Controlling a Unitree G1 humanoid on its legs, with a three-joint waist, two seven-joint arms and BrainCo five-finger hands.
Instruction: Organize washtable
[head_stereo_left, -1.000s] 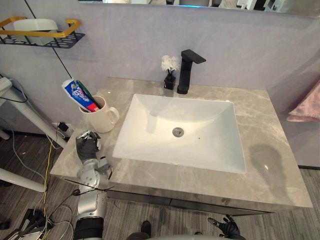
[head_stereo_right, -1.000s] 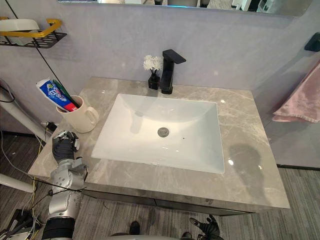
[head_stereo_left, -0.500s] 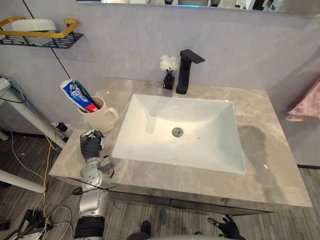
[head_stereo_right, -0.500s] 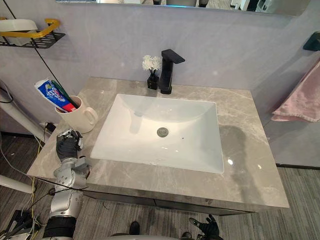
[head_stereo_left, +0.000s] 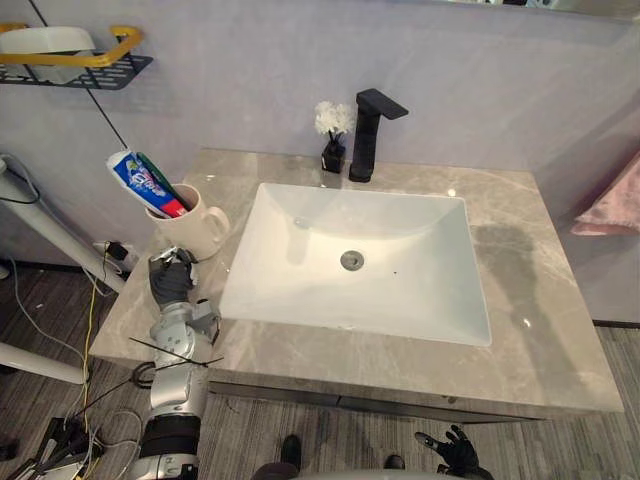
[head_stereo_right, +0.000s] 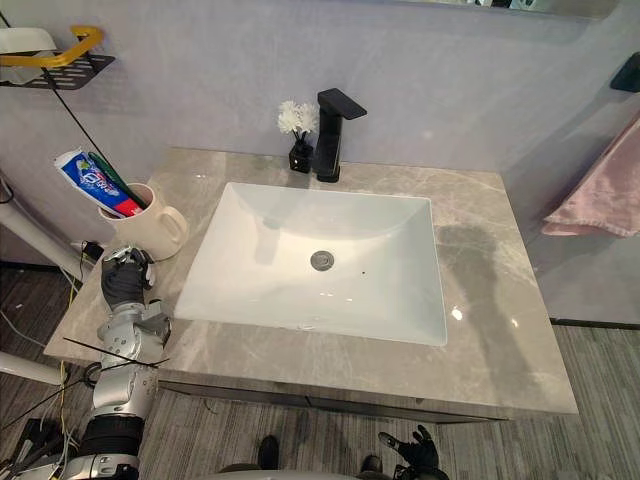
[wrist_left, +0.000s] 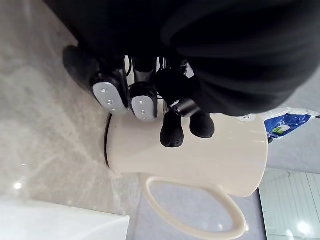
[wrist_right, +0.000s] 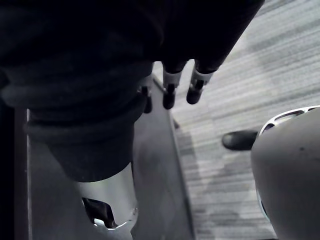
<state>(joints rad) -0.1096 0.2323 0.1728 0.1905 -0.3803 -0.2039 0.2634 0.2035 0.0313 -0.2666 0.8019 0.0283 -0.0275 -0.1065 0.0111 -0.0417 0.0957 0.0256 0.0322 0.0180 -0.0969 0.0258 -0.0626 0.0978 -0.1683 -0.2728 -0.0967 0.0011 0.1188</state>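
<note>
A cream mug (head_stereo_left: 203, 233) stands on the left of the grey stone counter (head_stereo_left: 545, 335), handle towards the sink. It holds a blue, white and red toothpaste tube (head_stereo_left: 138, 180) and a green toothbrush (head_stereo_left: 157, 174). My left hand (head_stereo_left: 171, 283) rests on the counter just in front of the mug, fingers curled and holding nothing. In the left wrist view its dark fingertips (wrist_left: 172, 134) sit right at the mug's (wrist_left: 210, 162) side. My right hand (head_stereo_left: 456, 450) hangs low below the counter's front edge, its fingers (wrist_right: 195, 86) straight over the floor.
A white sink basin (head_stereo_left: 400, 300) fills the counter's middle. A black faucet (head_stereo_left: 368, 135) and a small dark vase of white flowers (head_stereo_left: 331, 137) stand behind it. A wall shelf with a yellow rail (head_stereo_left: 85, 60) hangs at upper left; a pink towel (head_stereo_left: 612, 205) hangs at right.
The camera has shifted a little. My left hand has crept slightly closer to the mug; the right hand stays low.
</note>
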